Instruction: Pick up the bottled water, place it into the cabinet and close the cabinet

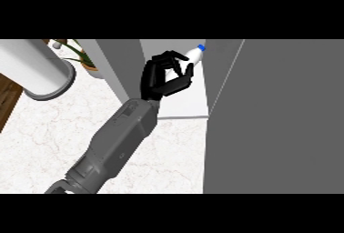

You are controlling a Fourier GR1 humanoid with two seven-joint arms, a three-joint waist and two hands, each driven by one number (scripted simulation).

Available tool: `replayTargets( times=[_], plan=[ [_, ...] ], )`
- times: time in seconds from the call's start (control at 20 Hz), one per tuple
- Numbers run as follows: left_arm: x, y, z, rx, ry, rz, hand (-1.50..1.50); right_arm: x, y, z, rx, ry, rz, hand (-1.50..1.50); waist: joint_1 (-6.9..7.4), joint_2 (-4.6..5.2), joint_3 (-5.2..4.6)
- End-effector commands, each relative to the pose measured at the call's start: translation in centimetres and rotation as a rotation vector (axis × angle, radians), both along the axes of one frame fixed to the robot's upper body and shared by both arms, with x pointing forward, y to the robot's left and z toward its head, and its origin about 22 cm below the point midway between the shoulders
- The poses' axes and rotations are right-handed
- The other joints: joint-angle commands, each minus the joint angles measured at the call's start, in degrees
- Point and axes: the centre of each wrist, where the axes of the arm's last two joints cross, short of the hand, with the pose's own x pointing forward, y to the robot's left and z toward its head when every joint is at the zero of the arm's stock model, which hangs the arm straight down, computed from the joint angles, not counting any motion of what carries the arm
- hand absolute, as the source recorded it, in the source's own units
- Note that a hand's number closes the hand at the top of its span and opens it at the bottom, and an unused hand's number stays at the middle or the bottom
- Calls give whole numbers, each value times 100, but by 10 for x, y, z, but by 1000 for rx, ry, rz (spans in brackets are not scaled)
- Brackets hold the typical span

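The bottled water (194, 54), white with a blue cap, sits inside the open cabinet above its pale shelf (184, 102). My left hand (163, 78) reaches into the cabinet from the lower left. Its fingers and thumb are curled round the bottle's lower part, which they hide. Only the bottle's upper body and cap show past the fingertips, leaning to the upper right. The open grey cabinet door (275, 118) fills the right side of the view. My right hand does not show.
The cabinet's grey side wall (121, 68) stands just left of my hand. A white cylinder on a grey base (40, 73) and a potted plant (84, 57) stand at the back left on the marble counter (53, 136).
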Motion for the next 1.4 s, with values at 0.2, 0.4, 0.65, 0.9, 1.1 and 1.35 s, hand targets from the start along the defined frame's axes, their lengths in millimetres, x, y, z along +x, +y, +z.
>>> replayTargets(
  times=[0.2,0.4,0.65,0.9,1.1,1.35],
  plan=[
    [-71,-18,-26,-163,78,-241,-150,-4,7,34,13,-30,-18,-150,151,-81,2],
    [-110,-1,-43,-144,103,-225,-150,-6,13,33,6,-30,-57,-150,314,-95,3],
    [-162,36,-62,-146,102,-130,-150,-9,15,39,1,-39,-69,-150,311,-95,-1],
    [-203,96,-62,-149,105,-109,-150,-7,7,36,-85,-14,79,150,467,-73,-7],
    [-228,120,-64,-142,82,-150,-150,-2,7,36,-180,-56,287,150,499,-88,-19],
    [-246,149,-63,-121,63,-134,-150,7,7,48,-283,-104,439,150,543,-78,-38]
  ],
)
